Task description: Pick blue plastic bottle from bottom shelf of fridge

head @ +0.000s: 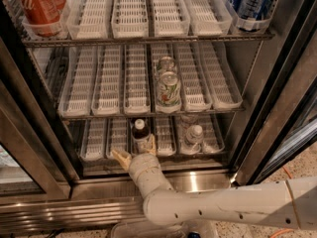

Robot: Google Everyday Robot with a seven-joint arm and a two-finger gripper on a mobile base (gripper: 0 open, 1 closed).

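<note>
The blue plastic bottle (141, 132), small with a white cap and dark shoulders, stands upright at the front of a middle lane on the bottom shelf (96, 144) of the fridge (198, 180). My gripper (134, 150) is at the shelf's front edge, just below the bottle's base. It is open. One yellowish finger (119, 156) points left of the bottle and stays apart from it. The other finger (151, 146) lies against the bottle's lower right side. The white arm reaches in from the lower right.
A clear water bottle (194, 133) stands two lanes to the right on the bottom shelf. Green cans (167, 86) sit on the middle rack above. Red cans (37, 6) and blue cans (252, 1) are on the top rack. The dark door frame (277, 108) stands at right.
</note>
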